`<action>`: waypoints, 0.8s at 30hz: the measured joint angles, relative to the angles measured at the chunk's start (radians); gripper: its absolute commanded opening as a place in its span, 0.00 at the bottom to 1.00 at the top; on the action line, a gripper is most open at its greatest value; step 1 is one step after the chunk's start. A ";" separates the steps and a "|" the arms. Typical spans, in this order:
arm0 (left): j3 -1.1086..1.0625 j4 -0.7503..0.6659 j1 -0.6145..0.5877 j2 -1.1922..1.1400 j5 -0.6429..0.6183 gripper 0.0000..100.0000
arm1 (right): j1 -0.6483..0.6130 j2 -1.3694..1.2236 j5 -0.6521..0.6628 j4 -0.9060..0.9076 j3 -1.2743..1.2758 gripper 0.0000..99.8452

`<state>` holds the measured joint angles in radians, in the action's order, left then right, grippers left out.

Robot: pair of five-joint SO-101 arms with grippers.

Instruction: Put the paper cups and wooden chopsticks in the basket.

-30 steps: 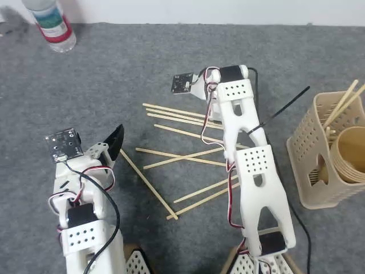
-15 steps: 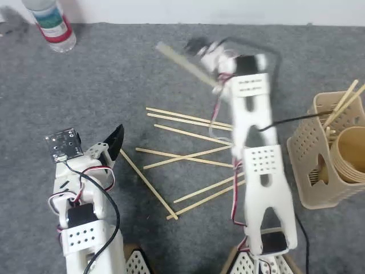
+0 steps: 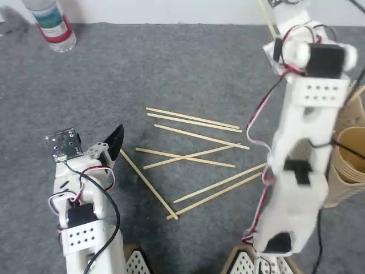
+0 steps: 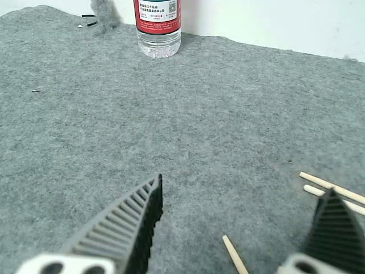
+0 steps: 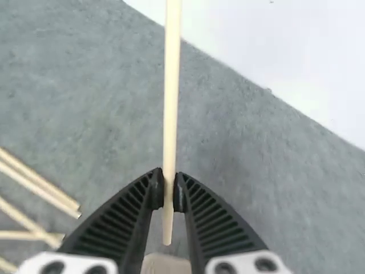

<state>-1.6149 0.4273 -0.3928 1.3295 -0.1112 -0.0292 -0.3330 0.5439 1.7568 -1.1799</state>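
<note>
Right end effector (image 5: 167, 185): clenched on one chopstick (image 5: 171, 85), held high so it clears the basket (image 3: 341, 193) at the surface's right edge.
Left end effector (image 4: 244, 187): released, nothing in it.
Loose chopsticks (image 3: 194, 121): scattered mid-surface.

Chopsticks (image 3: 194, 151) lie on the surface (image 3: 171, 68) between the arms. A bottle (image 3: 51, 23) stands far left. Paper cups (image 3: 351, 154) sit in the basket (image 3: 347, 194), right.

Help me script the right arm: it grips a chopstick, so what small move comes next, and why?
Probably swing the right end effector toward the basket: it is shut on one chopstick, held up off the mat, and the basket with paper cups sits beside that arm.
</note>
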 measured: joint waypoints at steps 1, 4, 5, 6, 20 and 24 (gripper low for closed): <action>0.000 0.000 0.000 0.000 0.000 0.39 | -0.002 0.063 -0.003 0.000 0.051 0.01; 0.000 0.000 0.000 0.000 0.000 0.39 | 0.000 0.227 -0.005 0.000 0.167 0.01; 0.000 0.000 0.000 0.000 0.000 0.39 | 0.002 0.281 -0.005 0.000 0.196 0.01; 0.000 0.000 0.000 0.000 0.000 0.39 | 0.002 0.328 -0.014 0.000 0.226 0.01; 0.000 0.000 0.000 0.000 0.000 0.39 | 0.163 0.770 -0.262 -0.066 0.761 0.01; 0.000 0.000 0.000 0.000 0.000 0.39 | 0.166 0.930 -0.282 -0.212 1.043 0.01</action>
<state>-1.6149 0.4273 -0.3928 1.3295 -0.1112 0.1366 0.5969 0.2616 1.5451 -0.1366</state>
